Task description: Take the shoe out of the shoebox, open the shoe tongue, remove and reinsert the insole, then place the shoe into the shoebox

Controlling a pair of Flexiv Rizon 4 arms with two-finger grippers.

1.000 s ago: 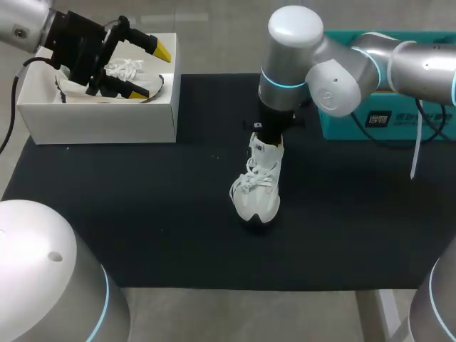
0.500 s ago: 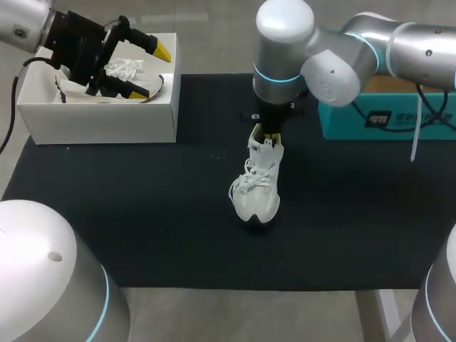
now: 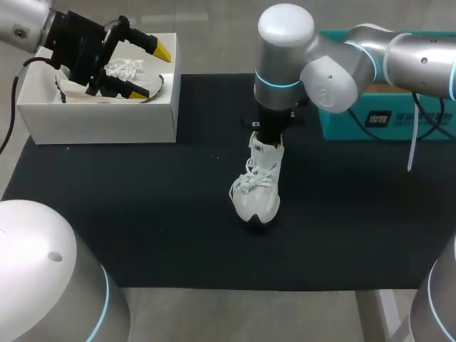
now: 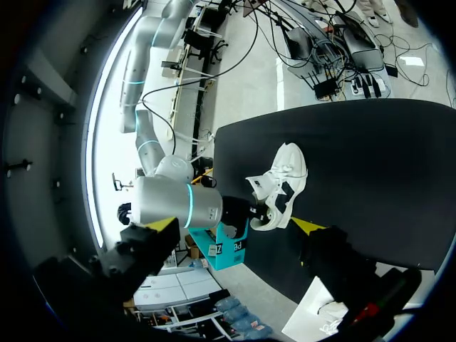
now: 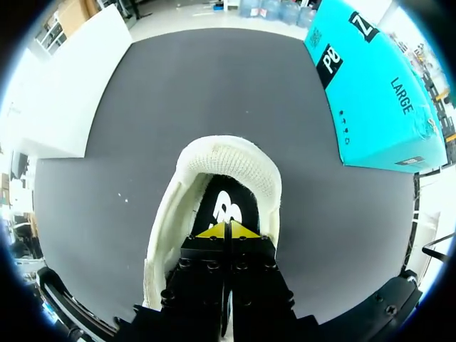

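Right wrist view, closed right gripper [image 5: 227,229] inside white shoe [image 5: 235,162] opening

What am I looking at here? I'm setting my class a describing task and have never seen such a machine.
This is a robot with two arms at a table. One picture looks down from above; the two round ones come from cameras on its wrists. On the table are a white shoe, a shoebox holding another shoe, and a teal box. The left gripper hangs open over the shoebox. The right gripper, shut, dips into the white shoe; whether it pinches anything is unclear.
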